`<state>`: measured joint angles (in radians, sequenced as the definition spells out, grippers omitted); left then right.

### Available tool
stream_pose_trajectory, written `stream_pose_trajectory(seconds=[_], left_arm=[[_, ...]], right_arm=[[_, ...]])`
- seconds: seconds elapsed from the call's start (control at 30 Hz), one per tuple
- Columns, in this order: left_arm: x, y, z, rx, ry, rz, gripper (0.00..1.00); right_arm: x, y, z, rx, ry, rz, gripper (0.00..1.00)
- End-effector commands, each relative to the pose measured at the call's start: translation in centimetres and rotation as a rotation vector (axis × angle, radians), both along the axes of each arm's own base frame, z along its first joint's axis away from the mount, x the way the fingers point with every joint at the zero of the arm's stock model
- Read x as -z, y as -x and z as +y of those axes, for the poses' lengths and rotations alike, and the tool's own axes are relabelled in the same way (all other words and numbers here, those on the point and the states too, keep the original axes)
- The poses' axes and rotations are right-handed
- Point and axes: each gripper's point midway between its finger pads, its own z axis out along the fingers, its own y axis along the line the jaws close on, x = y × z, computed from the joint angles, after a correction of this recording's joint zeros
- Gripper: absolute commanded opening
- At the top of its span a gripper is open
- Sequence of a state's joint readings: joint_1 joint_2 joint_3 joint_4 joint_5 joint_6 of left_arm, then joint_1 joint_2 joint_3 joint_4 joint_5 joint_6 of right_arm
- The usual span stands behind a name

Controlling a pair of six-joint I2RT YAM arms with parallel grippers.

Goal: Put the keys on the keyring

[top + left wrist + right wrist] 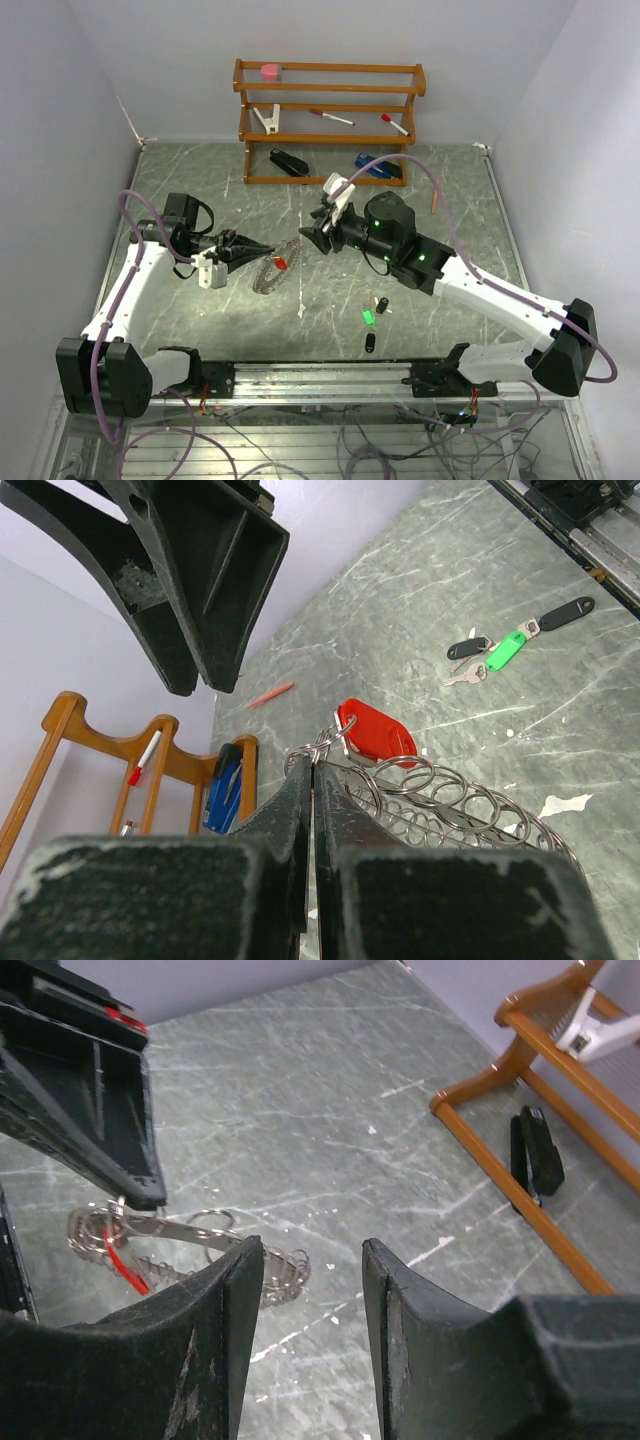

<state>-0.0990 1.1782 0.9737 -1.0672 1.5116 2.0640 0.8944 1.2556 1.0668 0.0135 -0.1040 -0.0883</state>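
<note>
Left end effector [262, 248] [312, 770]: clenched, fingertips pinched tight on the far-left rim of the large, thin, silvery-grey keyring [272, 272] [450, 800] [190, 1250] with its jagged, coil-like edge. Keyring held in the air, well above the middle of the grey-green marbled tabletop [450, 200], tilted, with the gripped side raised. Small red-headed key [281, 262] [375, 732] [128, 1265] right against the keyring, just beside the left fingertips, its little metal loop at the coils; cannot tell whether fully threaded on.

Right end effector [308, 235] [305, 1260]: released, jaws parted with only bare tabletop showing in the gap, just right of the keyring's far end, tips pointing left toward it, apart from the metal.

Other keys loose on the tabletop, near and right of the keyring, well apart from it: bright green-headed key [368, 318] [505, 652] between two black-headed keys [381, 304] [467, 648], one just beside the green one, the other a little nearer the front rail.

At the far side, an orange-brown wooden rack [330, 90] with red-capped markers [330, 117] on its shelf, a black stapler [290, 163] under it. Thin orange stick [433, 200] [270, 694] flat on the tabletop to the right.
</note>
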Motion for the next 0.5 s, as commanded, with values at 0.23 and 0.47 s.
stream_pose_trajectory(seconds=[0.23,0.47], left_arm=[[-4.9,-0.6,-0.4,0.038,0.135,-0.673,0.07],[-4.9,-0.6,-0.4,0.038,0.135,-0.674,0.07]], right_arm=[[0.3,1.8,2.5,-0.069,0.006,-0.058,0.43],[1.4,2.7,2.7,-0.082,0.020,-0.048,0.43]])
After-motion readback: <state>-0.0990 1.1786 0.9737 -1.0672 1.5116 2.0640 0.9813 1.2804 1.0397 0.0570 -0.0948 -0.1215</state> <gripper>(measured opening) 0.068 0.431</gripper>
